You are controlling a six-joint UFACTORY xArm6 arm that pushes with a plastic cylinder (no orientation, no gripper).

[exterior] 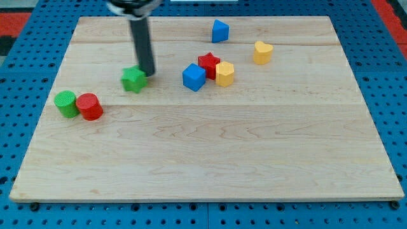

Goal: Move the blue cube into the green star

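The blue cube [194, 77] sits near the board's upper middle, touching a red star [208, 63] at its upper right. The green star [133, 79] lies to the cube's left, well apart from it. My tip [148, 74] stands just at the green star's upper right edge, between the star and the blue cube but far closer to the star. The dark rod rises from there to the view's top.
A yellow hexagonal block [224, 74] touches the red star. A yellow heart [262, 52] and a blue triangular block [220, 31] lie toward the upper right. A green cylinder [65, 104] and red cylinder [89, 106] sit at the left. The wooden board [210, 159] lies on blue pegboard.
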